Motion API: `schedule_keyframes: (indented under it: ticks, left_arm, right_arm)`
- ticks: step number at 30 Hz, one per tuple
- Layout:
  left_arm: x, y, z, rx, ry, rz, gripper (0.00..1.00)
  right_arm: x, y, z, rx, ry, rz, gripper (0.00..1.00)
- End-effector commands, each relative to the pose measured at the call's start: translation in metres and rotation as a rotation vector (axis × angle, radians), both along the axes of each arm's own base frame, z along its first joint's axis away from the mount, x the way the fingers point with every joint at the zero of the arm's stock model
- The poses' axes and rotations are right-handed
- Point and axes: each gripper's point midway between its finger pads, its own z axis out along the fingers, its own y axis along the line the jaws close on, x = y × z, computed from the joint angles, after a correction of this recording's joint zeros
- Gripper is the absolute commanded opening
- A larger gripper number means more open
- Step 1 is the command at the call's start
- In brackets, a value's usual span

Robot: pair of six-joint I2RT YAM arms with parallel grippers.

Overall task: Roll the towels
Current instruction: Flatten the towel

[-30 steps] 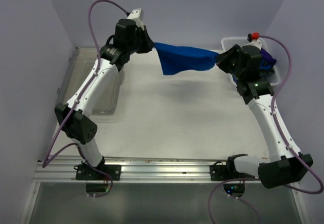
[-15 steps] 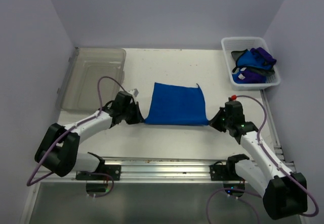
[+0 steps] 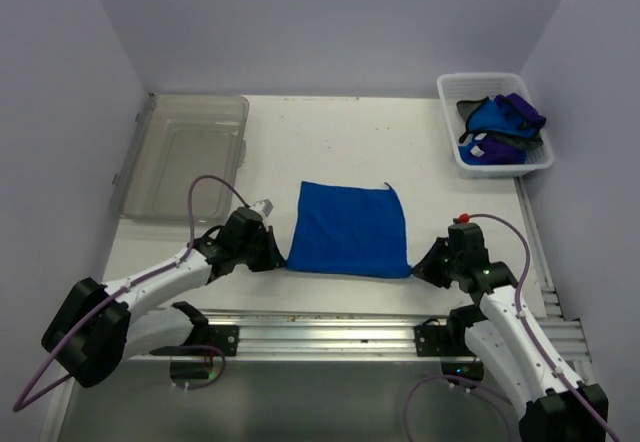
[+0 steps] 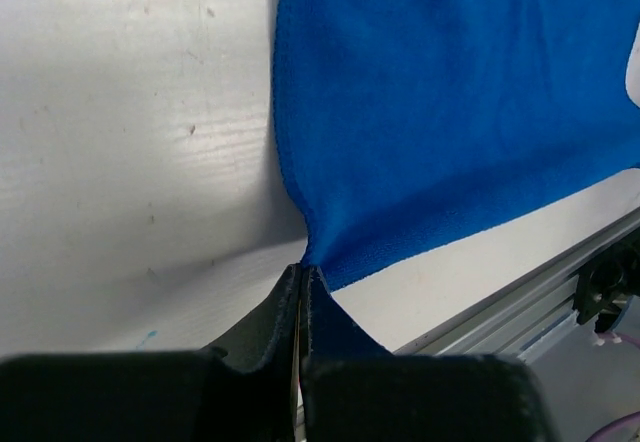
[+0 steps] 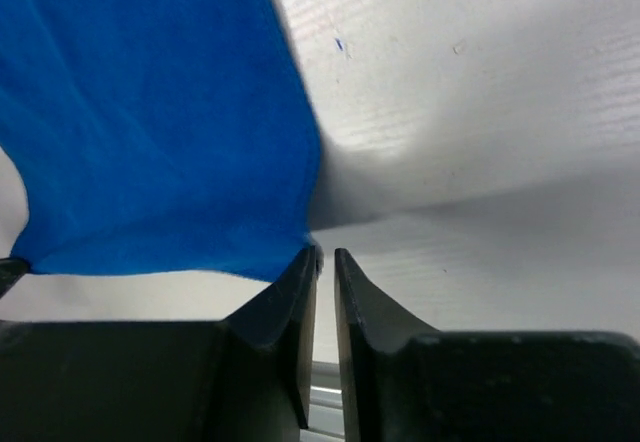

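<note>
One royal blue towel (image 3: 348, 230) lies spread flat on the white table, between the two arms. My left gripper (image 3: 278, 259) is at its near left corner. In the left wrist view the left gripper (image 4: 303, 270) is shut on that corner of the towel (image 4: 450, 92). My right gripper (image 3: 420, 267) is at the near right corner. In the right wrist view the right gripper (image 5: 326, 252) stands a narrow gap apart with bare table showing between the jaws. The corner of the towel (image 5: 150, 112) lies against the left fingertip (image 5: 305, 272). More blue towels (image 3: 495, 114) and a purple one (image 3: 490, 148) sit bunched in the basket.
A white slotted basket (image 3: 450, 87) stands at the back right corner. A clear plastic bin (image 3: 185, 157) stands at the back left. An aluminium rail (image 3: 330, 322) runs along the table's near edge, just in front of both grippers. Purple walls close in the table.
A second ago both grippers held the towel stretched in the air at the back. They have brought it down and toward the near edge, where it now lies flat. The right jaws now show a gap.
</note>
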Motion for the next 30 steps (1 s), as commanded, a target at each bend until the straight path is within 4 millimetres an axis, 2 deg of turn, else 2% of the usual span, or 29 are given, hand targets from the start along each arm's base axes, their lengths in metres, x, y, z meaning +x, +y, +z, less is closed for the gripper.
schedule_keyframes:
  ticks: [1,3,4,7,8,10,12,13,14,17,19,22,26,29,30]
  left_arm:
    - [-0.017,0.009,-0.006,0.022,0.038,0.035,0.00]
    - [-0.024,0.011,-0.007,0.015,0.053,0.045,0.00]
    - [-0.028,0.013,-0.008,0.011,0.051,0.045,0.00]
    - [-0.037,0.019,-0.013,0.016,0.068,0.051,0.00]
    - [-0.038,0.020,-0.014,0.018,0.073,0.053,0.00]
    - [-0.044,0.022,-0.020,0.026,0.098,0.052,0.00]
    - [-0.050,0.024,-0.026,0.028,0.120,0.054,0.00]
    - [-0.052,0.025,-0.026,0.024,0.121,0.055,0.00]
    - [-0.053,0.025,-0.026,0.021,0.125,0.062,0.00]
    - [-0.059,0.028,-0.028,0.017,0.136,0.069,0.00]
    - [-0.060,0.031,-0.027,0.022,0.135,0.077,0.00]
    - [-0.058,0.033,-0.024,0.024,0.123,0.093,0.00]
    - [-0.057,0.031,-0.021,0.013,0.119,0.100,0.00]
    - [-0.057,0.030,-0.022,0.014,0.122,0.093,0.00]
    - [-0.057,0.030,-0.023,0.016,0.124,0.093,0.00]
  right_arm:
    - [-0.016,-0.005,-0.001,-0.025,0.064,0.015,0.19]
    - [-0.016,-0.011,0.004,-0.062,0.056,0.013,0.25]
    - [-0.013,-0.013,0.008,-0.076,0.037,0.011,0.31]
    - [0.003,-0.015,0.022,-0.101,-0.012,0.014,0.32]
    - [0.014,-0.013,0.032,-0.100,-0.054,0.023,0.32]
    - [0.026,-0.014,0.032,-0.129,-0.048,0.025,0.30]
    - [0.043,-0.014,0.044,-0.163,-0.096,0.030,0.30]
    - [0.047,-0.009,0.041,-0.174,-0.080,0.058,0.30]
    - [0.056,-0.005,0.049,-0.187,-0.113,0.072,0.30]
    - [0.060,0.010,0.044,-0.260,-0.083,0.140,0.30]
    - [0.052,0.022,0.037,-0.258,-0.059,0.179,0.32]
    - [0.030,0.025,0.018,-0.208,-0.007,0.156,0.37]
    - [-0.010,0.033,-0.002,-0.052,0.046,0.125,0.43]
    - [-0.030,0.037,-0.017,0.012,0.099,0.113,0.46]
    - [-0.033,0.041,-0.016,0.039,0.093,0.120,0.47]
